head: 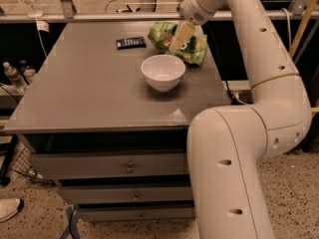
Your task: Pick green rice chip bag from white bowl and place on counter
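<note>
standing at the near edge, the first thing in front of me is the flat matte grey table, the top of a grey metal drawer cabinet. past the middle of it, toward the right edge, sits the small round glossy white bowl. it looks empty from here.

just beyond the bowl, close to the far right corner, is the crinkly light- and dark-green rice chip bag. it has white lettering and tan chip pictures, and it is wider than the bowl. it is out of the bowl, and its lower edge seems to reach the table top, though i cannot say for sure that it rests there.

the pale yellowish pincer on the robot's cream-white arm comes down from above the far edge and lies right over the middle of the bag. i cannot tell whether it is apart or clamped on the bag.

to my eye the bag will handle as something very light and soft, mostly air. the slick film could slide out of a loose hold, and the chips would crush under a hard squeeze. i'd say the best place to grip is a crimped top seam or a pinched fold near an edge, not the puffed belly.

further left, near the far edge, lies a small flat black remote-like object, just beside the bag.
</note>
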`<state>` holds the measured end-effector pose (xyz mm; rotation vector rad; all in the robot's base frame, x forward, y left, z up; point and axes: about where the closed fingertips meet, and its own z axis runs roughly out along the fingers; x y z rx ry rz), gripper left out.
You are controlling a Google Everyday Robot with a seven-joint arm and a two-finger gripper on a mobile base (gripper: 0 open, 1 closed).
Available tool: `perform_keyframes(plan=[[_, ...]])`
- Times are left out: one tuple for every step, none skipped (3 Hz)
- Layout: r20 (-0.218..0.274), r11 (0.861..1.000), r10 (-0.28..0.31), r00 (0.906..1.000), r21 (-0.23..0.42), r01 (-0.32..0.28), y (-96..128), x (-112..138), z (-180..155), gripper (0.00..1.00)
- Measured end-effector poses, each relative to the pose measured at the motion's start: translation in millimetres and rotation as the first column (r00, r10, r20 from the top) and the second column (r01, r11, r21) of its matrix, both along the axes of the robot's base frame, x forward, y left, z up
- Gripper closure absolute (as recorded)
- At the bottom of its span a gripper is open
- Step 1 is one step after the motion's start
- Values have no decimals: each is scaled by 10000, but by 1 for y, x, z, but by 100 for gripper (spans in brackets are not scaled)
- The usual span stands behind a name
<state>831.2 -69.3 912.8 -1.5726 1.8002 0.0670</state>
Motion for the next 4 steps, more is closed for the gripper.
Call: perform_keyframes(plan=[[466,9979,-545,9974,372,527,-18,4,21,0],[1279,9866,-1345,9826,1094,1208,-52,8,59,0],[1757,9587,-2341,9562,2054,1970,-95,10,85,0],[1988,9095,-3491,9157,3072,2801,-145,9,103,0]])
